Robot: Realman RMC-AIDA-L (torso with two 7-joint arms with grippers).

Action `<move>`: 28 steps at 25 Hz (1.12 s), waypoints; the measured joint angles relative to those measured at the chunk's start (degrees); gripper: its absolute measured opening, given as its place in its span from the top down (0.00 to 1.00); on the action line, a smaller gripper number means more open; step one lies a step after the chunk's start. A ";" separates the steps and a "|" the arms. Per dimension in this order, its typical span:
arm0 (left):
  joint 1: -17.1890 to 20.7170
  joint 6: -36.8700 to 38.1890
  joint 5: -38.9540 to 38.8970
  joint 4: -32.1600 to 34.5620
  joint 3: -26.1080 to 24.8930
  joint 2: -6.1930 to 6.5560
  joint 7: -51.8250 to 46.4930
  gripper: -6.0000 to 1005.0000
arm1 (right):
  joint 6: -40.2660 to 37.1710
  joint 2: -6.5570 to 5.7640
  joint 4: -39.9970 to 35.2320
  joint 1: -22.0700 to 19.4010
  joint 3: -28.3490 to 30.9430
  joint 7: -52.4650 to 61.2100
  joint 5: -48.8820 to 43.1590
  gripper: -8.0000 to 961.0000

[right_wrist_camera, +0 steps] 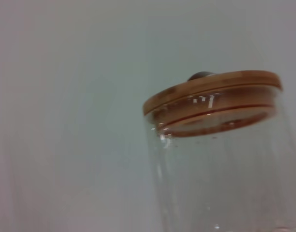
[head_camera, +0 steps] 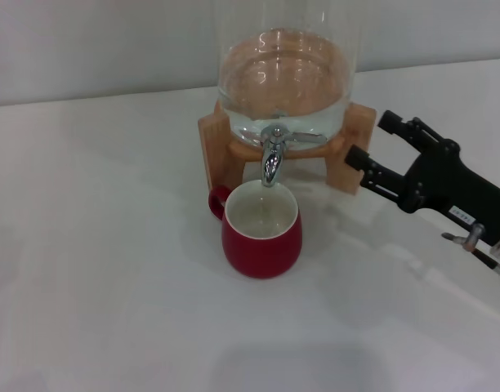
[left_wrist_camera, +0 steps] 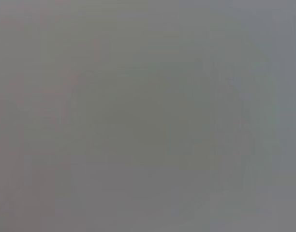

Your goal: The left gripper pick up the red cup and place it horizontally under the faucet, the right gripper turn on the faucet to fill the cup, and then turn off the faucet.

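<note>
Fingers of the right gripper (head_camera: 371, 144) are seen spread and released in the head view, just right of the wooden stand (head_camera: 211, 145), apart from the faucet (head_camera: 272, 155). The red cup (head_camera: 261, 229) is set upright on the table (head_camera: 95, 245) under the spout, so placing is judged done; turning on, filling, turning off remain. The left gripper is not seen. Left wrist view: nothing is made out. Right wrist view: glass dispenser (right_wrist_camera: 225, 179) with wooden lid (right_wrist_camera: 212, 89).
</note>
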 joint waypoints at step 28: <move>-0.94 -0.06 0.63 1.22 0.54 -0.08 0.00 0.11 | 2.89 0.34 -1.87 3.00 -5.80 2.46 -0.13 0.11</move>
